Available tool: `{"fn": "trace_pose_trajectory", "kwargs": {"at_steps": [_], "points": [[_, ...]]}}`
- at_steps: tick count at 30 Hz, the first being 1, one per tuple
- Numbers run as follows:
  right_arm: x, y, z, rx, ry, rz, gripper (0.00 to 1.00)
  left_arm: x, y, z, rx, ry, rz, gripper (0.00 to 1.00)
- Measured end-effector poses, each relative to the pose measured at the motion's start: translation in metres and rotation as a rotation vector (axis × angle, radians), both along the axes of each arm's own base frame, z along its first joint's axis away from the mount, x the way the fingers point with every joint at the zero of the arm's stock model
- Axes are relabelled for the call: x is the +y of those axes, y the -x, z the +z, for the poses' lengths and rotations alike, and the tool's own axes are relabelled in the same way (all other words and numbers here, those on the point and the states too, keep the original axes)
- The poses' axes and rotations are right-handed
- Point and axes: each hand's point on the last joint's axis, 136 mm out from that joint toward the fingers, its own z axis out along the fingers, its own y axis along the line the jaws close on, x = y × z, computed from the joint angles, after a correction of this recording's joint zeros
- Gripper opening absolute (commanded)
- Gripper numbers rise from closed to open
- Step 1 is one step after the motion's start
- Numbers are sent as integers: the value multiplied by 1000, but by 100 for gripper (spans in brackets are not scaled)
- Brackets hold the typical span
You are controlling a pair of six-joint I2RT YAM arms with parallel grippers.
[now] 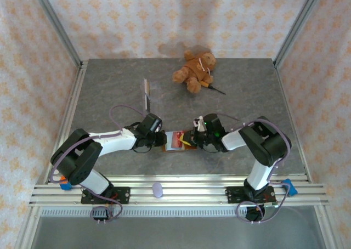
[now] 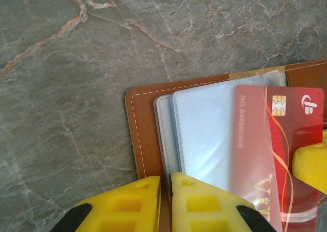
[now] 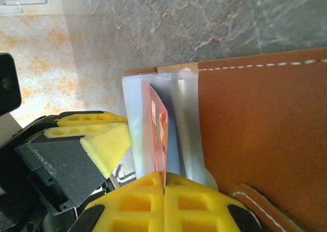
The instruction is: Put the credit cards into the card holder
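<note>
- My right claw point(image 3: 163, 185) is clenched on the red card point(image 3: 159, 135). The front part of the card lies between the clear sleeves point(image 3: 184, 119) of the card holder point(image 3: 255, 130), so I judge it is partly in and not yet seated.
- My left claw point(image 2: 164, 183) is part open at the near edge of the holder, just at the sleeves. It does not yet pin the holder on the bench point(image 2: 76, 63).
- To do this step well, I should push the card straight along the sleeve, flat and not twisted. The left grip must be firm, so that the holder does not slide away.
- The two claws are very near each other over the holder — they may collide if I push far.
- Well apart, at the far side, lie a teddy bear point(image 1: 194, 71) with a small tool point(image 1: 215, 88) beside it, and a thin grey strip point(image 1: 146, 94) — none of them is in the way.
</note>
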Motion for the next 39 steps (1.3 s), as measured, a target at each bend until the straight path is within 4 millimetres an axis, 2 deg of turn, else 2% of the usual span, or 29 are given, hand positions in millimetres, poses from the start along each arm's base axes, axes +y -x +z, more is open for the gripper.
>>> {"fn": "trace_pose_trajectory", "kwargs": {"at_steps": [10,20,28,37,39], "points": [[2,2,-3,-17,34,46,6,6,1,1,-8,-30,-3,15],[0,4,-3,-39,136,116,18,34,15,-3,14,-158,4,14],[-2,6,-3,-48,177,141,22,34,16,-5,13,-163,-6,14],[-6,7,-5,-39,209,146,2,32,15,-3,6,-152,-9,15],[-4,6,-3,-42,203,150,0,30,14,-2,4,-141,-7,14]]}}
